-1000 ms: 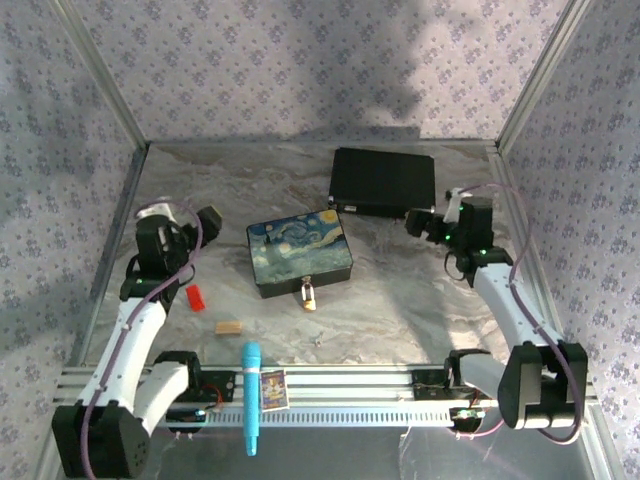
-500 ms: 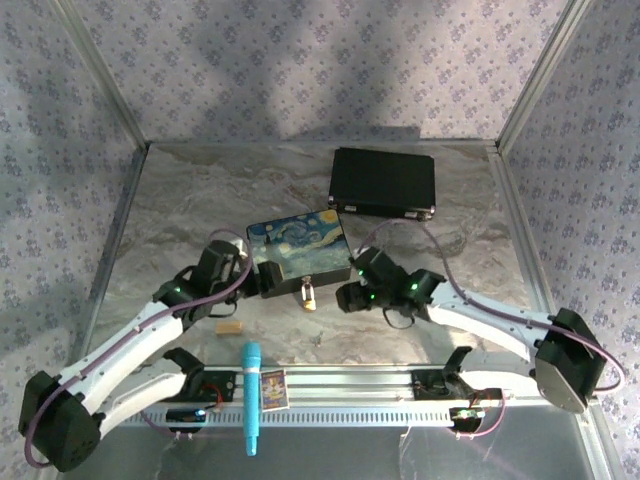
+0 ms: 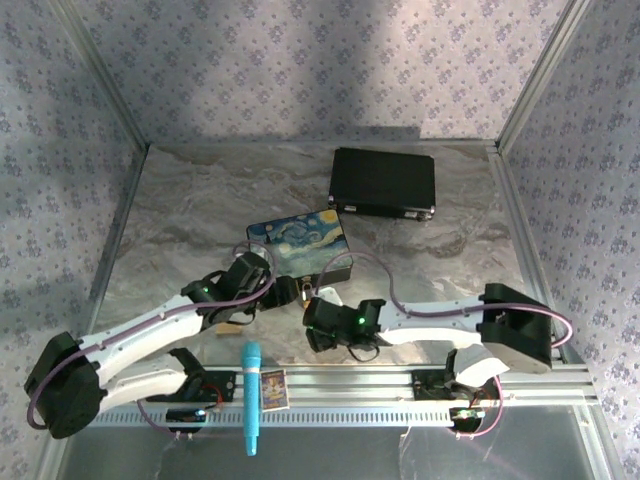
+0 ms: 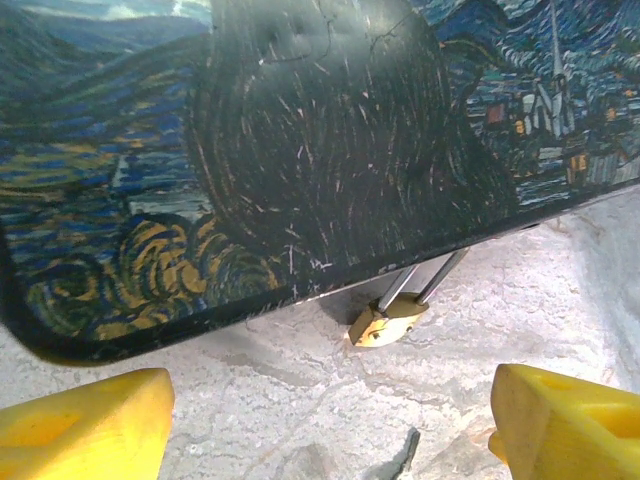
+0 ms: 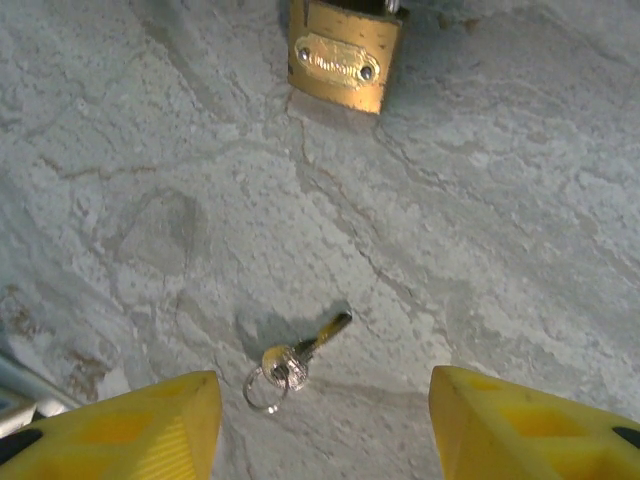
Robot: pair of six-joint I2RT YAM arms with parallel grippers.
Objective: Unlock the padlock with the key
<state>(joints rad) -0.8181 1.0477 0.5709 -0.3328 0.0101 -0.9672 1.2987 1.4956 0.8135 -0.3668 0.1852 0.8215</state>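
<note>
The small brass padlock (image 4: 388,322) lies on the marble floor, its silver shackle (image 4: 422,280) running under the front edge of the starry-night box (image 4: 250,150). It also shows at the top of the right wrist view, padlock (image 5: 343,58) face up. A small key (image 5: 300,353) on a thin ring (image 5: 262,388) lies loose on the floor between the yellow fingers (image 5: 120,430) of my right gripper (image 5: 325,430), which is open and hovers above it. My left gripper (image 4: 325,430) is open too, low before the padlock, with nothing in it. The key's tip (image 4: 402,460) shows near it.
A black case (image 3: 383,182) lies at the back right. A tan wooden block (image 3: 232,326) sits under the left arm. A blue pen-like tool (image 3: 250,395) and a small card (image 3: 272,388) rest on the front rail. Both grippers (image 3: 290,293) (image 3: 316,312) crowd the box front.
Both arms swung in from the sides to the box's front edge. The right gripper then slid further left and now hangs over the key; the left gripper crept closer to the padlock.
</note>
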